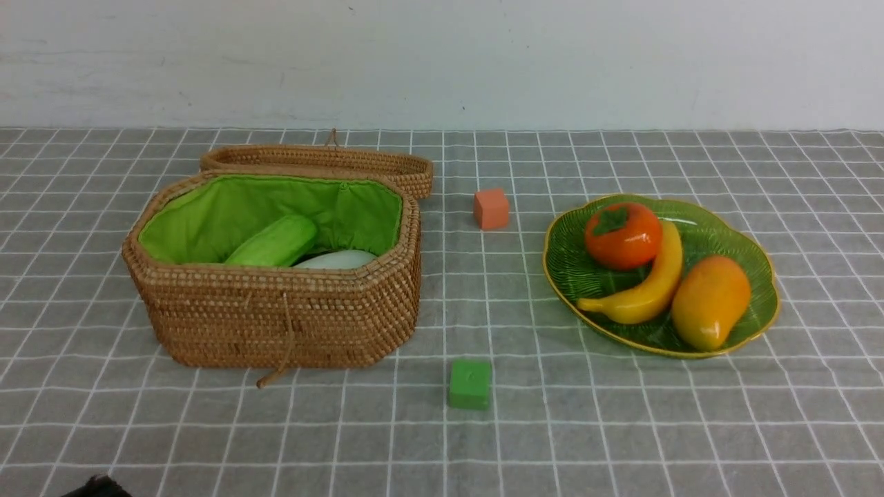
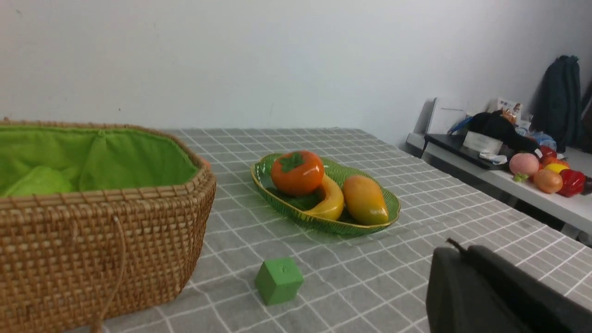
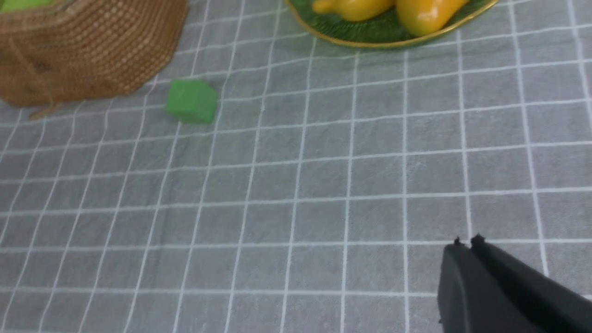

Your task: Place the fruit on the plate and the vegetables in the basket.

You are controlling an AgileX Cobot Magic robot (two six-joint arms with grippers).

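So the banana lies on the green plate with its long axis running from about 7 to 1 o'clock, the persimmon at its 11 and the mango at its 4. In the basket the gourd angles up toward 2, white radish beside it. Only the left wrist view catches a side table of spare toys. Both the left gripper and right gripper look pressed together, holding nothing
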